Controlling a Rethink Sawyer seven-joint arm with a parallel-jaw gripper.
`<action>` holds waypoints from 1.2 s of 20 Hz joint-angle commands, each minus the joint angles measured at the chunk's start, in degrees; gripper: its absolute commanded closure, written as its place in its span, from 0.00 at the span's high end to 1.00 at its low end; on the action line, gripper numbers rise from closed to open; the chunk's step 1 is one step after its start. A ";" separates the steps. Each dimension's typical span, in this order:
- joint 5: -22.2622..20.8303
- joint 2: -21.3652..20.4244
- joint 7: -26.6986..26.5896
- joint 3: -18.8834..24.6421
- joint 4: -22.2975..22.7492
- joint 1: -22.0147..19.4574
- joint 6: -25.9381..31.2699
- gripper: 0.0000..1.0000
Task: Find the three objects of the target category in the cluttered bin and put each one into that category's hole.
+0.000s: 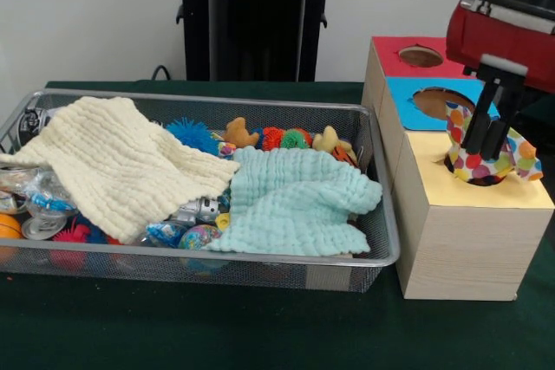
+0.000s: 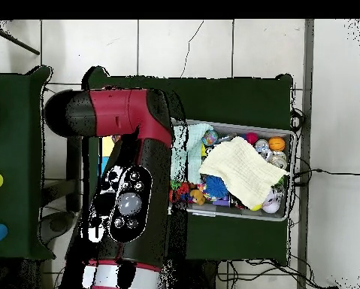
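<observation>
My gripper (image 1: 479,152) hangs over the yellow-faced wooden box (image 1: 451,205) at the right. Its black fingers stand close together, shut on a white fabric piece with multicoloured polka dots (image 1: 501,162). The fabric sits bunched in the box's round hole and covers most of it, with its edges flaring above the yellow face. The wire mesh bin (image 1: 260,103) lies left of the boxes, full of small toys. No other dotted fabric shows in it. In the overhead view the arm (image 2: 126,188) hides the gripper and the boxes, and the bin (image 2: 288,199) lies to its right.
A cream waffle cloth (image 1: 121,162) covers the bin's left half and a mint waffle cloth (image 1: 295,201) its right front. Spiky balls, plush toys and clear balls lie around them. The blue-faced box (image 1: 408,97) and red-faced box (image 1: 395,58) stand behind the yellow one.
</observation>
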 commanded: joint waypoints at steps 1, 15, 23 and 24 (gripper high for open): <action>-2.78 4.59 3.24 2.77 5.98 1.09 4.87 0.00; 0.75 7.55 4.73 4.36 6.75 0.22 15.47 0.00; 2.47 8.92 3.37 7.14 10.23 -1.25 15.33 0.00; 2.83 9.18 2.84 7.91 10.55 -1.48 14.89 0.00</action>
